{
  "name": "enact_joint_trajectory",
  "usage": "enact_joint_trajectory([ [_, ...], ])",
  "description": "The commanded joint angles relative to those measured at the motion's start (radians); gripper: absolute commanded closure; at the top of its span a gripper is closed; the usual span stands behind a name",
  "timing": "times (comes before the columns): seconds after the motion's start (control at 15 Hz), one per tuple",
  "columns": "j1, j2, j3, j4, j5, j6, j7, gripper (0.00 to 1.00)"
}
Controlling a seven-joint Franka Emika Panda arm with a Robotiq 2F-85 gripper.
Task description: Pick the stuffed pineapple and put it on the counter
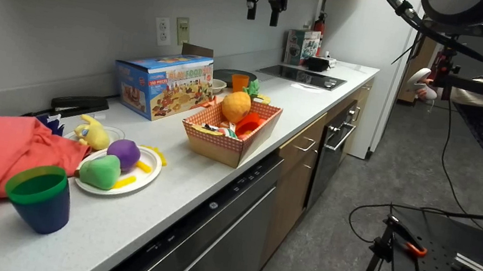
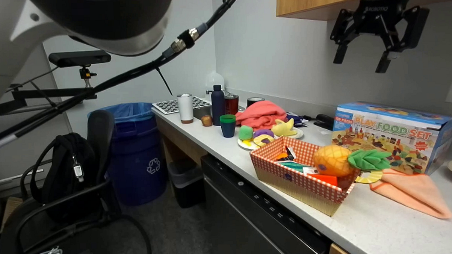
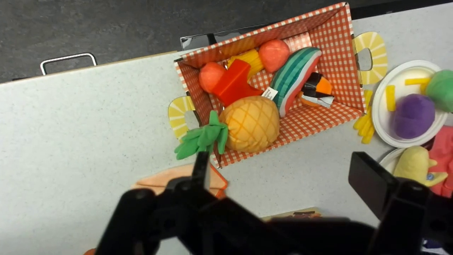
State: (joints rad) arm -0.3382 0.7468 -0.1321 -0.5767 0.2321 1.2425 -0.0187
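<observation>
The stuffed pineapple (image 1: pixel 236 106) lies tilted in a red-and-white checked basket (image 1: pixel 210 150), its green tuft sticking out over one end. It also shows in an exterior view (image 2: pixel 332 161) and in the wrist view (image 3: pixel 252 124). The basket stands on the pale counter (image 1: pixel 179 189), which also shows in the wrist view (image 3: pixel 88 134). My gripper (image 1: pixel 263 15) is high above the counter, apart from the pineapple. In the wrist view the gripper (image 3: pixel 281 166) has its fingers wide apart with nothing between them. It also shows open in an exterior view (image 2: pixel 361 62).
The basket also holds a plush watermelon slice (image 3: pixel 295 78) and red toy pieces (image 3: pixel 235 85). A play food box (image 1: pixel 167 85) stands by the wall. A plate with toy fruits (image 1: pixel 147 179), a green-rimmed cup (image 1: pixel 41 205) and an orange cloth (image 2: pixel 412 192) lie nearby. A cabinet (image 2: pixel 319 3) hangs above.
</observation>
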Motion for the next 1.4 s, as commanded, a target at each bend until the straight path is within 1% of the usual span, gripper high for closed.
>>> enact_joint_trajectory([
  [0.0, -0.027, 0.07, 0.053, 0.121, -0.004, -0.046, 0.036, 0.0],
  [0.07, -0.027, 0.077, 0.058, 0.131, -0.008, -0.046, 0.038, 0.03],
  [0.13, -0.035, 0.086, 0.064, 0.141, -0.007, -0.046, 0.035, 0.26],
  [0.27, -0.037, 0.101, 0.069, 0.159, -0.016, -0.051, 0.039, 0.31],
  [0.4, -0.039, 0.113, 0.071, 0.173, -0.025, -0.055, 0.037, 0.47],
  [0.47, -0.04, 0.117, 0.073, 0.177, -0.026, -0.062, 0.037, 0.13],
  [0.6, -0.04, 0.125, 0.074, 0.187, -0.03, -0.071, 0.036, 0.1],
  [0.67, -0.039, 0.129, 0.075, 0.192, -0.032, -0.077, 0.036, 0.04],
  [0.8, -0.037, 0.133, 0.077, 0.201, -0.035, -0.083, 0.035, 0.0],
  [0.87, -0.037, 0.136, 0.078, 0.205, -0.037, -0.086, 0.035, 0.0],
  [1.07, -0.034, 0.126, 0.084, 0.163, -0.039, -0.072, 0.035, 0.0],
  [1.2, -0.032, 0.161, 0.092, 0.163, -0.038, -0.066, 0.031, 0.0],
  [1.33, -0.031, 0.225, 0.099, 0.186, -0.037, -0.073, 0.034, 0.0],
])
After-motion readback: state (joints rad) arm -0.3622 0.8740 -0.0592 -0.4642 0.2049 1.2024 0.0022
